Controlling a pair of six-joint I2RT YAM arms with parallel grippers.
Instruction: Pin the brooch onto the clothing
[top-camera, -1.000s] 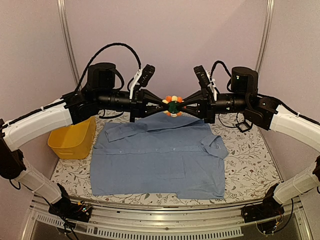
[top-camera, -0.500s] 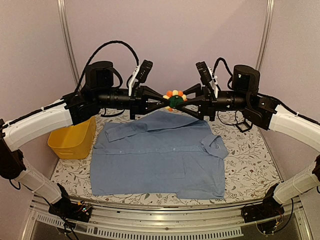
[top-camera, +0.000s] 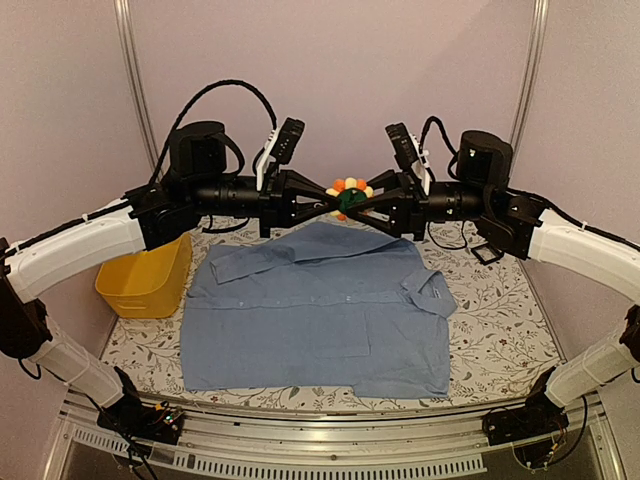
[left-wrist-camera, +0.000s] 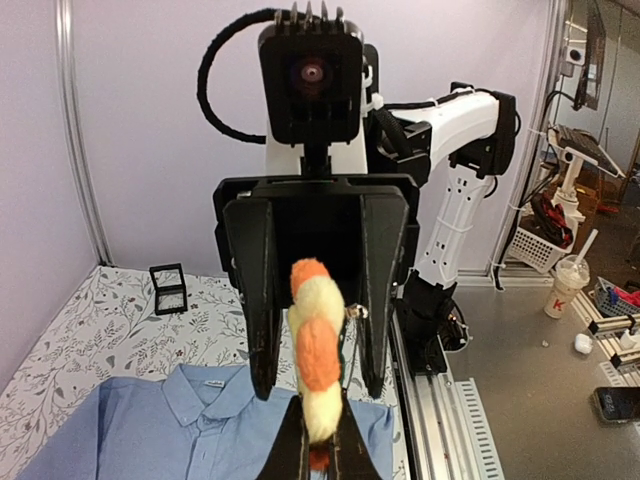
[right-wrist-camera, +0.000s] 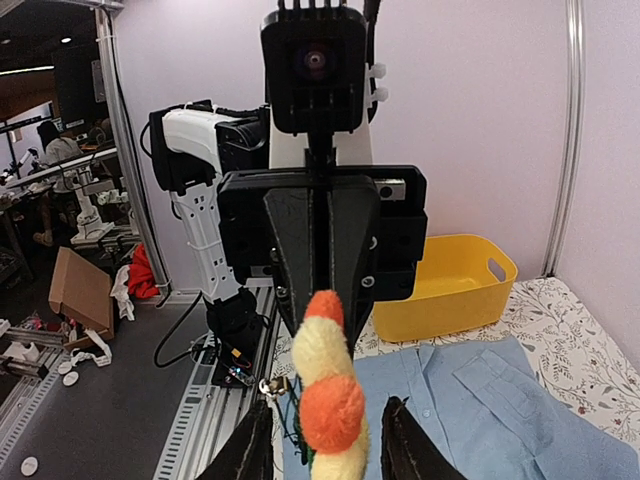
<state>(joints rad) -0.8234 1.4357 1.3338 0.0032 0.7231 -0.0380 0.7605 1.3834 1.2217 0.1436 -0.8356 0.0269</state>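
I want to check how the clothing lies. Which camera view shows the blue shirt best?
The top external view: the whole shirt lies spread flat. The left wrist view shows only its collar end; the right wrist view only a part.

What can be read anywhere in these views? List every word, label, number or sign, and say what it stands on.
"K", in red, on the white cup with a straw, off to the right of the table in the left wrist view.
The neck label inside the collar of the shirt: print too small to read.
The brooch and the yellow basket: no writing visible.
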